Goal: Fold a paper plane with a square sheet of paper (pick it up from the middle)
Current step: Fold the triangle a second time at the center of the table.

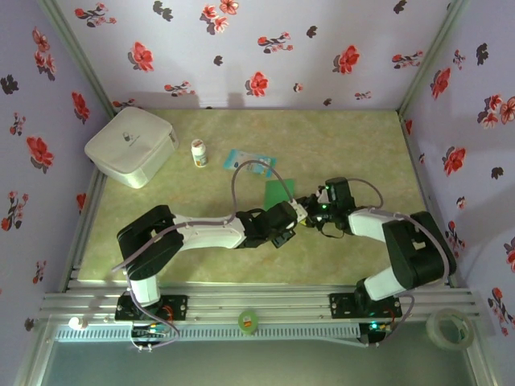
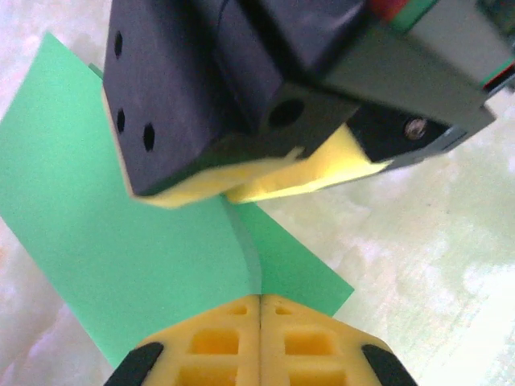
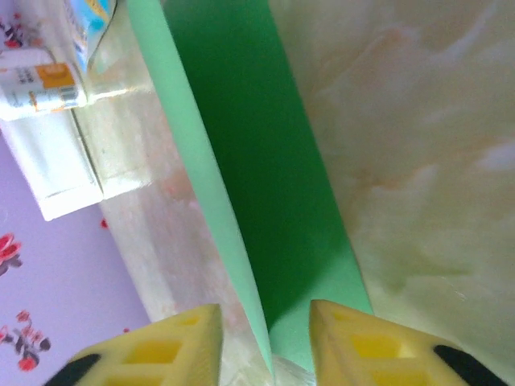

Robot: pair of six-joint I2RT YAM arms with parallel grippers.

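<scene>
The square sheet of paper (image 1: 279,191) is bright green and lies bent along a lengthwise crease at the table's middle. In the left wrist view the paper (image 2: 121,249) runs into the seam of my left gripper (image 2: 259,310), which is shut on its creased near edge. My right gripper (image 3: 265,338) faces it from the other side with its yellow fingers (image 3: 362,346) apart; a raised flap of the paper (image 3: 241,137) stands between them without touching either. From above, the left gripper (image 1: 296,215) and the right gripper (image 1: 310,207) meet nose to nose at the sheet's near right corner.
A white box (image 1: 131,145) sits at the back left, with a small white bottle (image 1: 199,153) and a blue-and-white packet (image 1: 248,159) to its right. A green tape roll (image 1: 248,321) and a clear tape roll (image 1: 449,328) lie on the front rail.
</scene>
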